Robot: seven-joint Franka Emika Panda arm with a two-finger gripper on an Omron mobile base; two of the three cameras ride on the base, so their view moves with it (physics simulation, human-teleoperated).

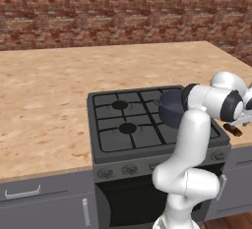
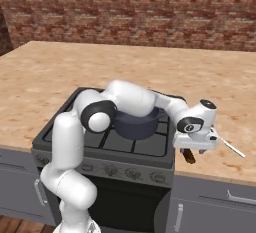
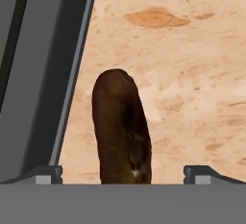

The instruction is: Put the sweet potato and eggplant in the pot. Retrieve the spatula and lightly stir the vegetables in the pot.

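The sweet potato (image 3: 122,131), a dark orange-brown oblong lump, lies on the wooden counter just right of the stove edge. It also shows under the hand as a small brown lump (image 2: 188,156) (image 1: 233,129). My gripper (image 3: 123,172) hangs right above it, open, one finger tip on each side and not touching it. The hand (image 2: 194,141) points down at the counter. The pot (image 2: 134,125) (image 1: 170,109), deep and dark blue-grey, stands on the stove's front right burner, partly hidden behind my arm. A thin pale utensil (image 2: 231,147), apparently the spatula, lies on the counter right of the hand. The eggplant is out of view.
The black gas stove (image 1: 123,125) sits in the wooden counter (image 1: 44,100), with its raised dark edge (image 3: 57,74) close to the left of the sweet potato. A brick wall (image 2: 130,12) closes the back. Grey cabinet fronts (image 1: 39,203) run below the counter.
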